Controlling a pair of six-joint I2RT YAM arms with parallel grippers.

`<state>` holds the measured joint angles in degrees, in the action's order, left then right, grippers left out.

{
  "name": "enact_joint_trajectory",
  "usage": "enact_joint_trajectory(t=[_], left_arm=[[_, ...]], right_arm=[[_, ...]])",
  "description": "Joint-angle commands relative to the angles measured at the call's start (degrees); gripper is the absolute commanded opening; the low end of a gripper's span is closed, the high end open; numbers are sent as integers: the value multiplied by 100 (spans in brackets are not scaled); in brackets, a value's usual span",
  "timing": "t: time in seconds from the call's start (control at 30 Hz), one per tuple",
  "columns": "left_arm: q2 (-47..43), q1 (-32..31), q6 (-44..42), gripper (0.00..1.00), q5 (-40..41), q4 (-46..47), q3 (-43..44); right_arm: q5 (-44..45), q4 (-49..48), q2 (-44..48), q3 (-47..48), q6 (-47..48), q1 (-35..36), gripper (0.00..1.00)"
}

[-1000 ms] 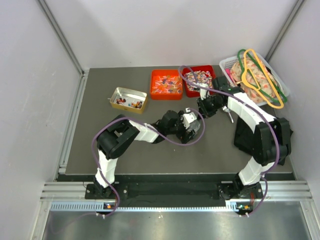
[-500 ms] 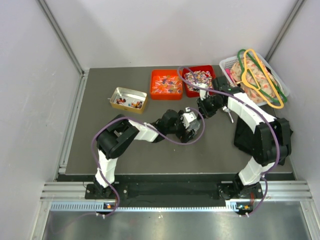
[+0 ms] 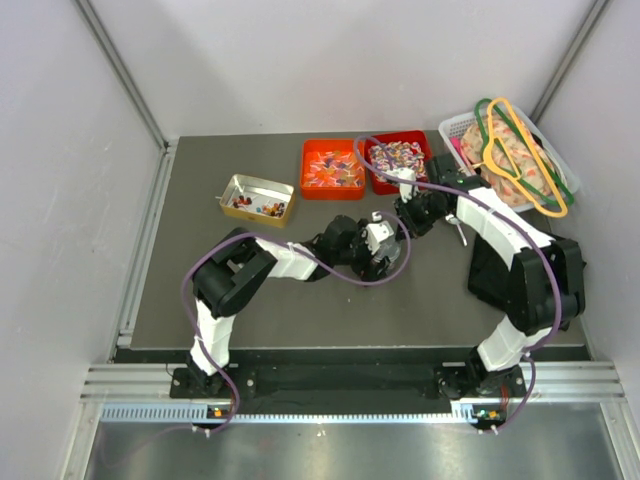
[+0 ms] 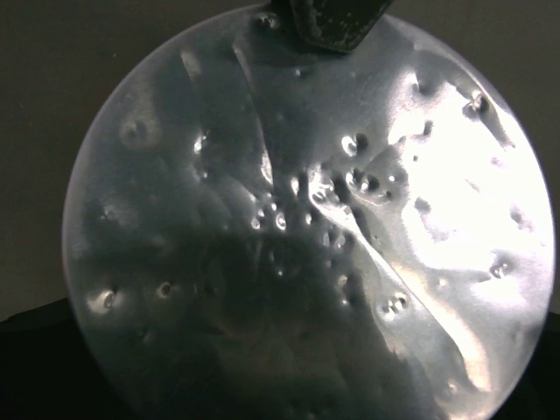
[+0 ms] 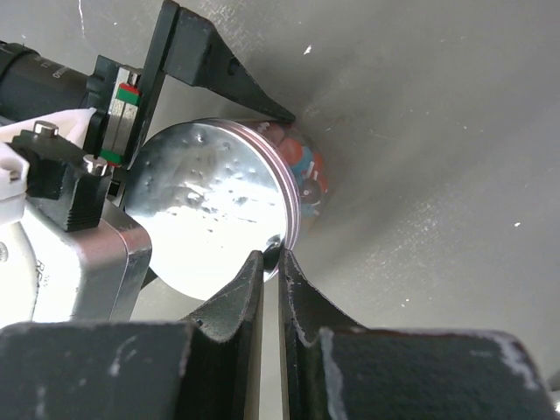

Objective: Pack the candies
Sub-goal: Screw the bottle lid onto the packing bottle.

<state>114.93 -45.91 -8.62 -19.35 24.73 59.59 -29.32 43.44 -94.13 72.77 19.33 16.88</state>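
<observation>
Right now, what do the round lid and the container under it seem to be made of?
The round lid looks like thin metal foil, shiny silver: it mirrors light and shows dents and creases. The container seems clear plastic or glass, I cannot tell which: candies show through its wall.

Your left wrist view: round dented foil lid [image 4: 306, 227], dark end effector fingertip [image 4: 337, 22] at its top rim.

Jar [image 5: 219, 201] centre; candies [image 3: 398, 155] in bins [image 3: 304, 170] behind; tin [image 3: 250, 217] left.
</observation>
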Motion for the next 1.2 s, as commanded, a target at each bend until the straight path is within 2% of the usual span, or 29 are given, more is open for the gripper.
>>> enact_joint_trajectory(t=[0.0, 0.1, 0.13, 0.2, 0.23, 0.33, 0.67, 0.97, 1.1, 1.17], left_arm=[[328, 390, 581, 99, 889, -188, 307], [302, 399, 572, 99, 784, -188, 307], [293, 399, 572, 99, 671, -171, 281], [275, 390, 529, 99, 609, -135, 237], [275, 390, 520, 99, 591, -135, 211], [249, 381, 476, 99, 582, -91, 123], [222, 381, 397, 99, 494, -21, 53], [73, 381, 125, 99, -6, 181, -193], [-50, 381, -113, 99, -322, 120, -246], [-129, 390, -305, 99, -595, 58, -246]], right_arm=[[-803, 1799, -281, -545, -8, 509, 5], [-672, 1747, -273, -492, 9, 518, 9], [-619, 1695, -247, -483, -26, 509, 16], [-653, 1711, -273, -387, -35, 500, 22], [-689, 1720, -325, -326, -35, 500, 30], [-663, 1720, -317, -115, -61, 500, 41], [-92, 1606, -62, 588, -167, 201, 46], [-240, 1166, -325, 949, -510, -176, 49], [-232, 1070, -501, 1055, -439, -229, 63], [-328, 1079, -580, 1212, -492, -221, 65]])
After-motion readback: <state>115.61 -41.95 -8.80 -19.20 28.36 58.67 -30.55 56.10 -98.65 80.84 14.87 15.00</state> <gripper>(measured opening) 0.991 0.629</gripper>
